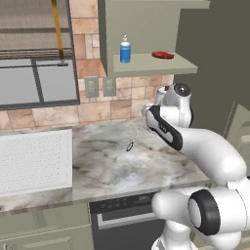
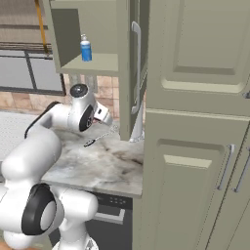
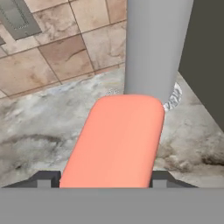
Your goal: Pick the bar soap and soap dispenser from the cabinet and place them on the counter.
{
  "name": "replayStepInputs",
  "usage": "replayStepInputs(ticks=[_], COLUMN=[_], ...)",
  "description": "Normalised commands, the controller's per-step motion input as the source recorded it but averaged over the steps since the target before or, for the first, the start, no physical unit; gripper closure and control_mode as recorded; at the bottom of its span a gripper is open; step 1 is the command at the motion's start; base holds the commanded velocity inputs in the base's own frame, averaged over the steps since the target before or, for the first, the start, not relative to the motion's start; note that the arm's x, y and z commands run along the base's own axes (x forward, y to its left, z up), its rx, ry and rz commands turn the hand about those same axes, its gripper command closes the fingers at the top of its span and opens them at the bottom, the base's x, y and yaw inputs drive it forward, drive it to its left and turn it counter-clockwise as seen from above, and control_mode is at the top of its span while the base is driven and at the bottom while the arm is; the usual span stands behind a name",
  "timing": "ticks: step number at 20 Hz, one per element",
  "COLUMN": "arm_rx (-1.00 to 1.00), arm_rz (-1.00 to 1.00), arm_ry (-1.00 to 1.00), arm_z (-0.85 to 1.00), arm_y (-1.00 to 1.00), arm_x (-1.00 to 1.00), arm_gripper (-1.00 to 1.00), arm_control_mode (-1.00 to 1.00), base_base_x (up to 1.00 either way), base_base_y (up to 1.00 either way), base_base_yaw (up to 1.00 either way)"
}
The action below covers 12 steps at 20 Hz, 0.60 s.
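A: Working left to right. At far left we have the white perforated panel point(image 1: 34, 161) set into the counter point(image 1: 107, 166). Above it, on the shelf of the cabinet point(image 1: 146, 63), the soap dispenser point(image 1: 125, 50) stands upright and untouched, and the dark red oval disc point(image 1: 162, 55) lies further right on the same shelf.

B: Agreed. Next comes the gripper point(image 3: 107, 177), low over the stone near the tiled back wall. In the hand view the bar soap point(image 3: 116, 140) sits between the finger tips point(image 3: 43, 178), which stand wide on either side of it. We read that as a grip on the soap across its width.

A: The soap looks just above the counter, or perhaps touching it. We cannot tell which.

B: Right of it a grey upright cylinder point(image 3: 155, 48) stands on the stone, very near the soap's far end.

A: So for the set-down, we judge the soap should go flat onto bare stone, short of that cylinder, with the jaws released only once it rests. Then lift straight off so nothing drags.

B: The dispenser follows, and the door's silver handle point(image 2: 137, 63) hangs near that path.
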Motion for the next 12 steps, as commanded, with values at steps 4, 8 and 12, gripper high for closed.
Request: replayStepInputs(ticks=[4, 8, 12], arm_rx=[0.00, 0.00, 0.00], arm_rz=[0.00, 0.00, 0.00], arm_ry=[0.10, 0.08, 0.04], arm_z=[-0.46, -0.56, -0.38], arm_y=[0.00, 0.00, 0.00], arm_x=[0.00, 0.00, 0.00], arm_gripper=[1.00, 1.00, 1.00], arm_control_mode=[-1.00, -1.00, -1.00], base_base_x=[0.00, 0.00, 0.00], base_base_y=[0.00, 0.00, 0.00], base_base_yaw=[0.00, 0.00, 0.00])
